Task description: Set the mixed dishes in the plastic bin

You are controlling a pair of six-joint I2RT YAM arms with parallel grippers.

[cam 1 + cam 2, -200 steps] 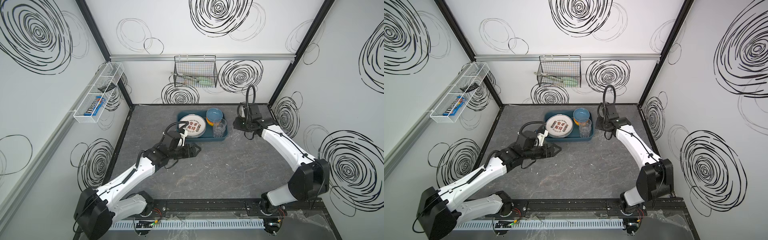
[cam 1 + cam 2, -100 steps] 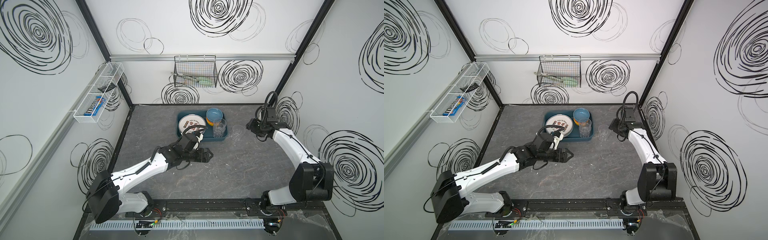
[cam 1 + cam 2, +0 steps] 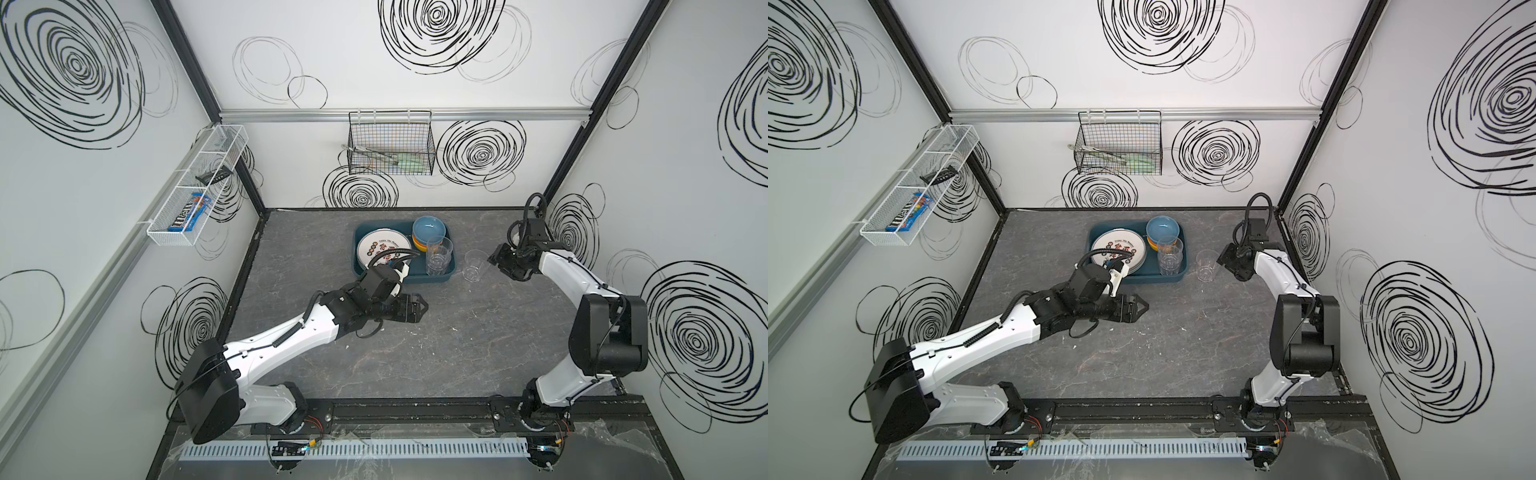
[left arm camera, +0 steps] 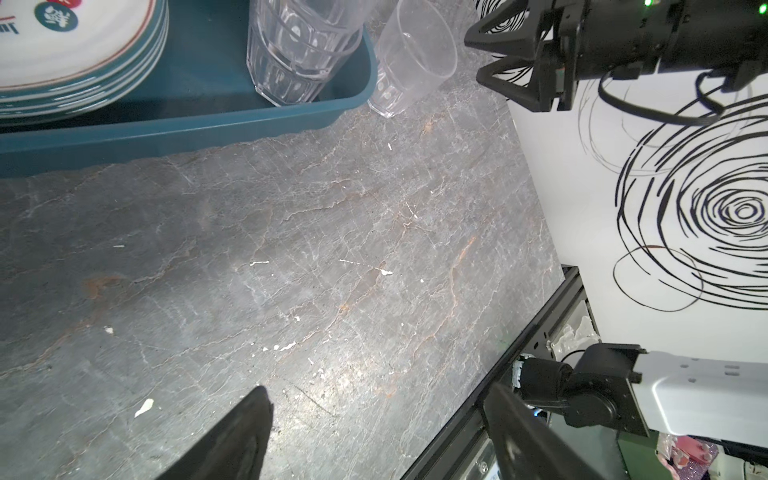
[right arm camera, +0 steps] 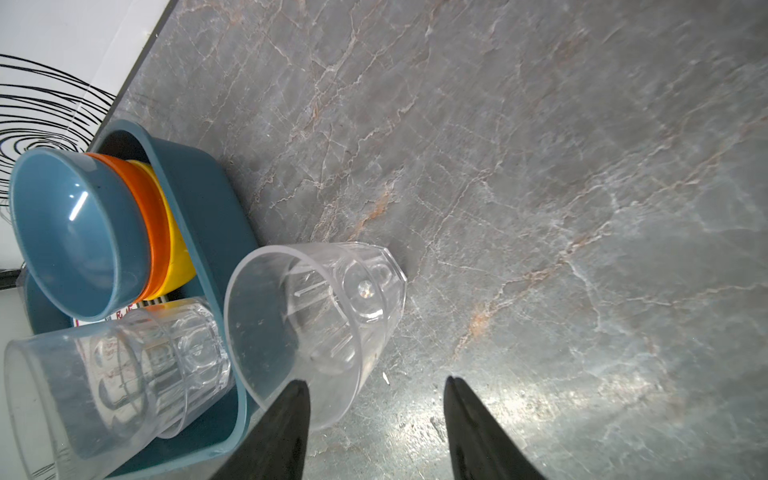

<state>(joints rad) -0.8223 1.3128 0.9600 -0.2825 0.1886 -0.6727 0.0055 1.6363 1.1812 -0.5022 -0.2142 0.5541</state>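
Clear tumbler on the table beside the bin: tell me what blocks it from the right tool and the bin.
Nothing visible lies between the open right tool and the clear faceted tumbler. Toward the dark teal plastic bin, only its low wall and the stacked clear tumblers inside it.

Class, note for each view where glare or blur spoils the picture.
Right wrist view: glare whitens the table beside the blurred right pincer. Left wrist view: milder sheen; the left pincer is soft. Both top views: even light, but the loose tumbler barely shows.
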